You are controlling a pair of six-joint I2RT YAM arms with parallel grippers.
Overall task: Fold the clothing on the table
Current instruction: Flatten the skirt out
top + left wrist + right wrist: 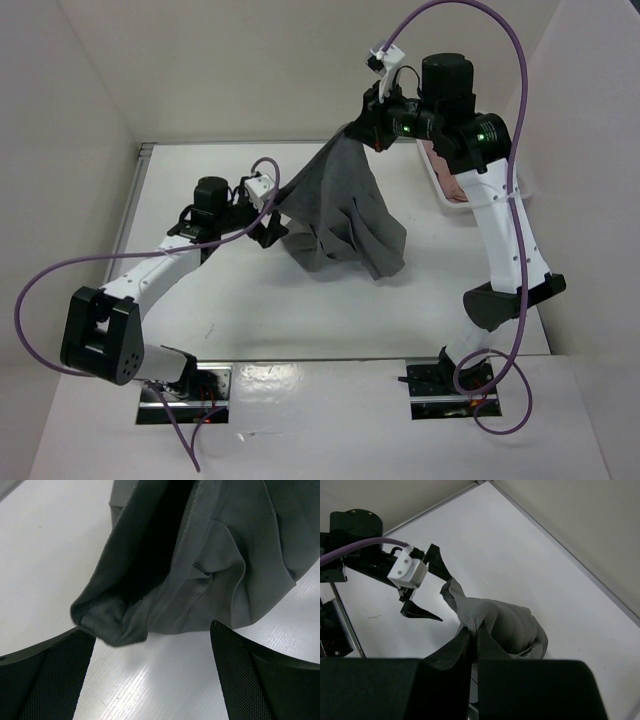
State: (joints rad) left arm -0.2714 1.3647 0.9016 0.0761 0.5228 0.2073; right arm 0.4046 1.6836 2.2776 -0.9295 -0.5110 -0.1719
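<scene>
White walls box in the table (pixel 250 320) on three sides, and from the top camera its surface looks plain matte white, with both arm bases bolted at the near edge.

We've got the clothing (pixel 345 225), the dark grey skirt, sitting roughly mid-table, a bit toward the far side. Only part of it is actually on the table though. The right gripper (pixel 472 637) has its fingers pressed together on a pinch of the fabric and is holding that bit up high. From there the skirt hangs down like a tent, and the lower part is bunched in loose, crumpled folds on the tabletop. In the right wrist view we can see the ribbed-looking cloth coming out right between the two fingertips.

The left gripper (pixel 149 630) is down low on the left side of the skirt with its jaws spread wide and nothing between them being squeezed. In its wrist view a rolled corner of the skirt pokes into the gap, sitting right by the tip of one finger (pixel 50 675). We honestly can't tell if it's touching or just beside it. The other finger is clear of the cloth, though its tip overlaps the skirt's lower edge in that view.

Over at the far right, a white basket (pixel 450 207) with a pink garment (pixel 430 158) in it peeks out from behind the right arm, mostly hidden.

Purple cables (pixel 30 290) loop off both arms.
</scene>
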